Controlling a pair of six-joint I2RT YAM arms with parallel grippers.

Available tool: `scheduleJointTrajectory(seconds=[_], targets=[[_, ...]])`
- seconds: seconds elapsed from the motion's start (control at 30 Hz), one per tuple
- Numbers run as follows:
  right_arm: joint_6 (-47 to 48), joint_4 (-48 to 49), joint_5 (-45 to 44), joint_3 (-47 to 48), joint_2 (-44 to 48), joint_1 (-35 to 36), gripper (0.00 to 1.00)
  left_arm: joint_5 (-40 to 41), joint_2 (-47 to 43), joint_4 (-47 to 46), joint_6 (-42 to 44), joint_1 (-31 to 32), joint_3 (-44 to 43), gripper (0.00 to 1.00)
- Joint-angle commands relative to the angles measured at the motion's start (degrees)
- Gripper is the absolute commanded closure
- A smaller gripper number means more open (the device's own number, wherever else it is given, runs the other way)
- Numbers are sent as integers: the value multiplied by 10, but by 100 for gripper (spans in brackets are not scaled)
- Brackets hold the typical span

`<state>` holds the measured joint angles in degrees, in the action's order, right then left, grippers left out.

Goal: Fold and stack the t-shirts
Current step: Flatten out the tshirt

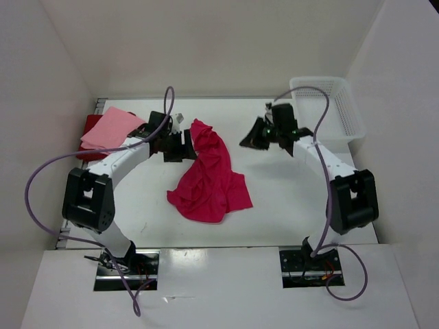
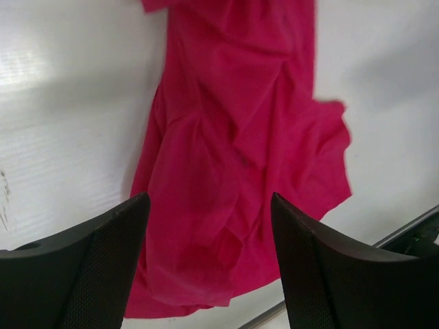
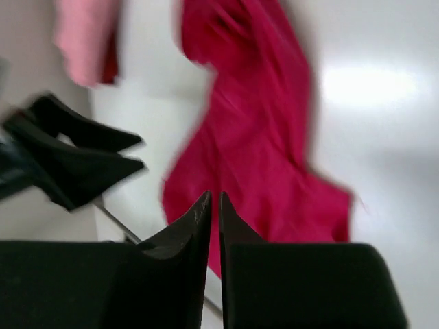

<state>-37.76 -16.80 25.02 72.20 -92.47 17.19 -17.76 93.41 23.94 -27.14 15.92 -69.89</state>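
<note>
1. The magenta shirt point(image 1: 209, 175) is bright magenta-pink all over, plain and unprinted, and darker in its creases.
2. The pink shirt point(image 1: 110, 127) is a light, plain pink.
3. The red shirt point(image 1: 90, 123) is a dark, plain red.
4. The table point(image 1: 274, 205) is white with a few small dark scuffs.
5. The basket point(image 1: 353, 113) is white, with a mesh pattern in its walls.
6. The left arm point(image 1: 116, 161) and right arm point(image 1: 329, 161) have white links and black joints.
7. The left gripper point(image 2: 209, 199) and right gripper point(image 3: 215, 199) are black. The left fingers point(image 2: 103, 260) show a fine dotted texture.
8. The cables point(image 1: 41, 171) are dull purple.
9. The walls point(image 1: 226, 41) are off-white.
</note>
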Motion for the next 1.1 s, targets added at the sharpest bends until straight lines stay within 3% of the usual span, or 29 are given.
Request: scheduleJointTrajectory(seconds=[0.0, 0.07, 0.1, 0.2, 0.43, 0.6, 0.63, 0.67, 0.8, 0.9, 0.93, 1.03, 1.07], targets=[[-14, 13, -35, -166, 54, 24, 88, 16, 19, 48, 45, 18, -4, 21], [-34, 13, -40, -218, 88, 24, 79, 7, 19, 56, 53, 18, 3, 21], [-41, 13, -40, -260, 97, 24, 62, -2, 25, 62, 59, 24, 18, 21], [-71, 19, -40, -313, 125, 24, 43, -25, 30, 73, 74, 32, 30, 20], [-116, 19, -59, -376, 154, 24, 35, -3, 51, 107, 110, 89, 35, 21], [-110, 46, -20, -386, 105, 29, 35, 18, 56, 101, 110, 94, 55, 45], [-110, 51, -14, -386, 99, 29, 36, 12, 56, 101, 104, 94, 55, 51], [-110, 56, -14, -392, 99, 29, 36, 12, 56, 101, 104, 94, 61, 64], [-105, 78, 15, -378, 54, 29, 49, 12, 50, 95, 93, 94, 55, 85], [-87, 87, 46, -342, 26, 29, 67, 12, 36, 95, 87, 94, 33, 97], [-81, 87, 51, -330, 19, 29, 84, 5, 28, 95, 82, 79, 27, 100], [-51, 37, 21, -276, 41, 22, 99, -25, -1, 102, 74, 54, 3, 100], [-45, 25, 5, -244, 56, 17, 100, -38, -11, 107, 67, 32, -4, 100]])
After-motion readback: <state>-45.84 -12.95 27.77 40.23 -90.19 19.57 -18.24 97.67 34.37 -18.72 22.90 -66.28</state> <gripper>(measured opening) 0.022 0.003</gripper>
